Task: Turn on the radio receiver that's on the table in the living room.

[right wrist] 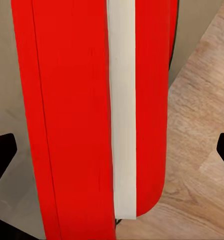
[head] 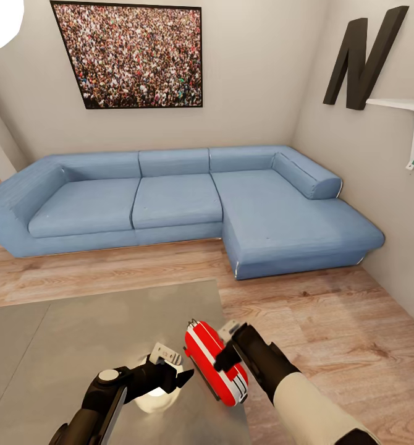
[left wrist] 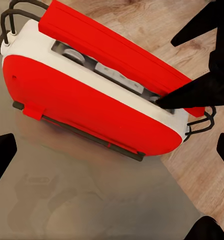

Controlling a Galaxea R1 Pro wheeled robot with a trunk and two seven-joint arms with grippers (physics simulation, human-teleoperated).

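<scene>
The living room has a big blue sofa [head: 188, 204], a crowd picture [head: 133, 54] on the beige wall, a black letter N [head: 363, 57] and a light wood floor [head: 330, 321]. Up front is the shiny grey table [head: 77, 346].

The right gripper [head: 227, 352] is right up against the top of the radio receiver [head: 216, 363]. A dark fingertip [left wrist: 184, 95] touches its white band. The fingers look spread apart, one on each side.

The left gripper [head: 177, 376] hangs just beside the radio, with its fingers spread and nothing in them.

The red radio sits at the table's right edge, close to the floor.
</scene>
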